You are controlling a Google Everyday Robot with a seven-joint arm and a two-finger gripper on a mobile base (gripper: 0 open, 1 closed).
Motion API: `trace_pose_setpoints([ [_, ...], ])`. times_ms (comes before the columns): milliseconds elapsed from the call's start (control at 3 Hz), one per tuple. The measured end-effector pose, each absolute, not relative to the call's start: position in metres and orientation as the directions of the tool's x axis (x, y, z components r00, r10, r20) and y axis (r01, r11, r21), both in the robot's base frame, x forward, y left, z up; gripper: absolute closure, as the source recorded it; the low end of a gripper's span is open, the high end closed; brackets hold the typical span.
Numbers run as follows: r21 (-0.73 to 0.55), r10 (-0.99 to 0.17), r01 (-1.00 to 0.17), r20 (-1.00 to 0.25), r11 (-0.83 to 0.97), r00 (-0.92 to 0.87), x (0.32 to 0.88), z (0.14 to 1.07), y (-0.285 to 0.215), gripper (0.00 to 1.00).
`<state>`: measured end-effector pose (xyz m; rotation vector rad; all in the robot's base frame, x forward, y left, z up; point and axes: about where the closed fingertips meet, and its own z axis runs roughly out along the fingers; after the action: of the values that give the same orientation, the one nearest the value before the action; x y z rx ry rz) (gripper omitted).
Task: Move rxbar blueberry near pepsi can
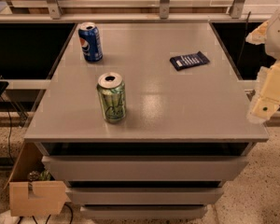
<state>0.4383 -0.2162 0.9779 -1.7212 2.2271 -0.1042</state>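
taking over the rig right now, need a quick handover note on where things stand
Hand: at the right edge of the view, off the right side of the table, touching none of the job's things.
rxbar blueberry: lying flat on the back right part of the table.
pepsi can: upright near the back left corner.
Green can: upright, front left of centre, not part of the job.
Done: nothing yet; the bar lies well apart from the pepsi can.
Left: reach the bar, grasp it, carry it left and set it down beside the pepsi can.
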Motion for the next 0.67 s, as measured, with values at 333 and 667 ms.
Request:
trace_pose_setpoints([
  [333,-0.252,-0.953,-0.929,-0.208,0.27,-0.22,0.4383,0.9779,-0.2162,0.0],
  [667,-0.265,-0.959,-0.93,-0.199,0.253,-0.204,0.4423,0.9799,-0.2149,0.0],
])
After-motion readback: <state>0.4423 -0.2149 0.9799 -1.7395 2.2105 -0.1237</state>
